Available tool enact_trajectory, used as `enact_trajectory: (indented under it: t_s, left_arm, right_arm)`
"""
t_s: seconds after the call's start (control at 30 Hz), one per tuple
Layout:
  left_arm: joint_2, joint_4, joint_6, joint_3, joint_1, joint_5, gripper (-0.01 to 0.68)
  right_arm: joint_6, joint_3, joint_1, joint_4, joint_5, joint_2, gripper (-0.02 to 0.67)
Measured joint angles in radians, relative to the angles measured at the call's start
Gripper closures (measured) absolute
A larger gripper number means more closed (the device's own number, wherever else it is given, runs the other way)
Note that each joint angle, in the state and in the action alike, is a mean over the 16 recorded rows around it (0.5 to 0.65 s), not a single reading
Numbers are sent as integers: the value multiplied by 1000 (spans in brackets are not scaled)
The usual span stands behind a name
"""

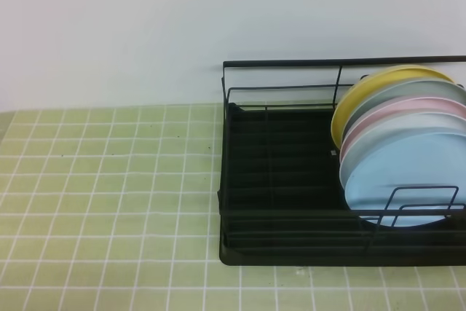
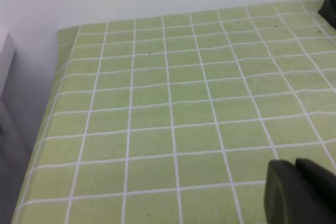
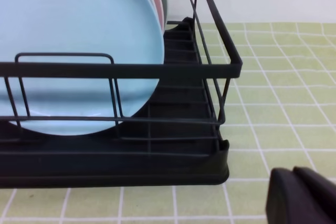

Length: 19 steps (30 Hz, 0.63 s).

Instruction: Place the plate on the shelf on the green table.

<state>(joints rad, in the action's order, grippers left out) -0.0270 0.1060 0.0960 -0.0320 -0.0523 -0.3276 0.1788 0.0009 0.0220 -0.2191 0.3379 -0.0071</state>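
The light blue plate (image 1: 408,180) stands upright in the black wire shelf (image 1: 277,253) on the green table (image 1: 109,180), foremost in a row of plates at the shelf's right end. In the right wrist view the plate (image 3: 79,40) fills the upper left behind the shelf's front rail (image 3: 131,70). My right gripper (image 3: 294,174) shows as a dark shape at the lower right, in front of the shelf, jaws together, holding nothing. My left gripper (image 2: 295,167) hovers over bare tiles (image 2: 157,103), jaws together, empty. Neither gripper shows in the exterior high view.
Behind the blue plate stand a white plate (image 1: 429,123), a pink plate (image 1: 422,111), a grey-green plate (image 1: 408,92) and a yellow plate (image 1: 378,81). The shelf's left slots (image 1: 277,151) hold nothing. A white wall backs the table. The table's left edge (image 2: 44,129) drops off.
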Motion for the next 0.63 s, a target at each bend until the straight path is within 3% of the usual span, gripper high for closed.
enact_trajectory:
  t_s: [0.63]
  left_arm:
    - [0,0,0,-4,29,0,675]
  right_arm:
    - [0,0,-1,0,0,0,639]
